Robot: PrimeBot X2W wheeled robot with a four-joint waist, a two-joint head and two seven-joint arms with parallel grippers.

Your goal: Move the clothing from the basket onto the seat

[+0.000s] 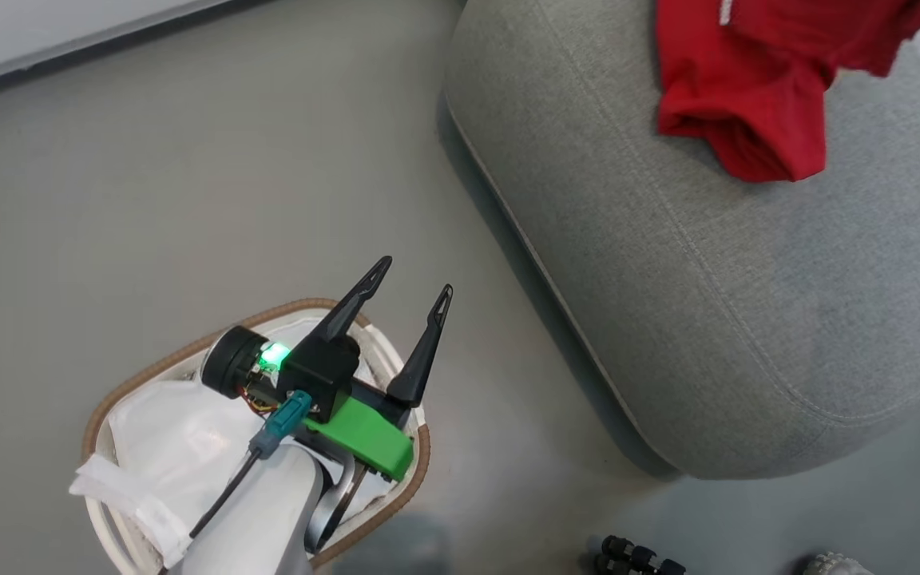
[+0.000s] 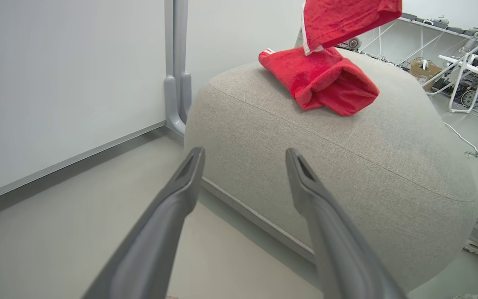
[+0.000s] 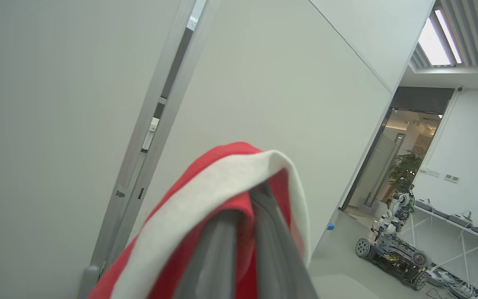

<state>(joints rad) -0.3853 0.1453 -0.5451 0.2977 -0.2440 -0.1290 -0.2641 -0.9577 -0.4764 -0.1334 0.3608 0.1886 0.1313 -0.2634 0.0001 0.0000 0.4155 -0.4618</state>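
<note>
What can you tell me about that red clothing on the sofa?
The clothing is bright red, soft, slightly fuzzy fabric with white bands along its edges. One bunched end rests on top of the light grey sofa; the other hangs above it, draped over and pinched between the shut jaws of the right gripper.

**A robotics lab furnished with household things**

A robotics laboratory or test room is indicated. White partition walls (image 2: 56, 83) held by aluminium posts (image 2: 176, 62) and a smooth grey floor (image 1: 188, 200) are seen throughout. A small wheeled robot (image 3: 392, 249) is parked beside a long white bench (image 3: 471, 229) laden with gear. A loose cable (image 2: 459, 137), a cardboard box (image 2: 421, 68) and a white folding frame (image 2: 467, 62) are gathered in one corner. Slatted ceiling lights (image 3: 434, 41) and a potted plant (image 3: 405, 166) by a glazed doorway are also shown. Household things are placed among these: a grey sofa (image 1: 747, 279), red clothing (image 1: 747, 96) and a laundry basket (image 1: 164, 359).
</note>
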